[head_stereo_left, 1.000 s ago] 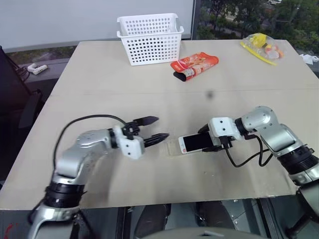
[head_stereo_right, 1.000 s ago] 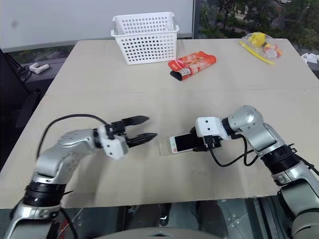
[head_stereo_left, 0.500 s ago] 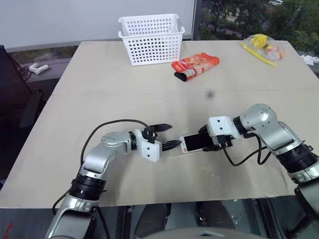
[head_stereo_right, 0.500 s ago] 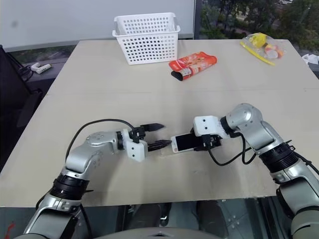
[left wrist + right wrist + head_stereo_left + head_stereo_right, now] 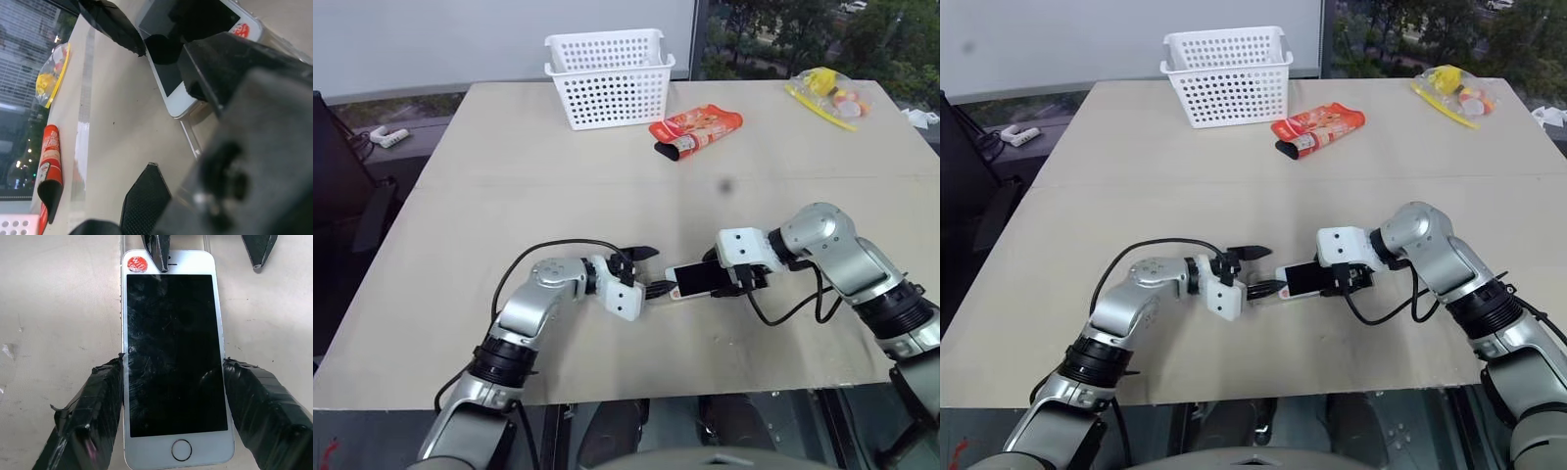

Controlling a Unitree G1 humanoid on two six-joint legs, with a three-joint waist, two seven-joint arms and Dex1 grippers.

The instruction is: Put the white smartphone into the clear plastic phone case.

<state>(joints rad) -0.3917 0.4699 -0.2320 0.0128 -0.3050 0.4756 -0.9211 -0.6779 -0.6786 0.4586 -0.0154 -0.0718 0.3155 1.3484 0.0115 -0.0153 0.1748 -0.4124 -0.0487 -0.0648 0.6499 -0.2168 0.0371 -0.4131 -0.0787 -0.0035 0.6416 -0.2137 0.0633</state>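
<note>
Beige table [image 5: 558, 176] by a window, cluttered only toward its far edge: white perforated basket [image 5: 610, 75], red snack pouch [image 5: 696, 127], and a clear bag of yellow items [image 5: 825, 90] at the far right corner. Near the table's front edge, about mid-width, the right gripper [image 5: 736, 279] clamps the white smartphone [image 5: 697, 279] by its long sides, screen up. The clear plastic phone case [image 5: 193, 139] lies on the table at the phone's free end, very faint from the head views. The left gripper [image 5: 651, 272] has its jaws spread wide, one fingertip over that end of the phone, the other beyond it; holding nothing. Step in hand, as I read it: seating the phone into the case. Next move likely calls for the left gripper to pin the case while the right slides the phone in square. Right wrist view shows the grip on both phone edges and a red sticker; left wrist view shows the case rim under the phone's end.
</note>
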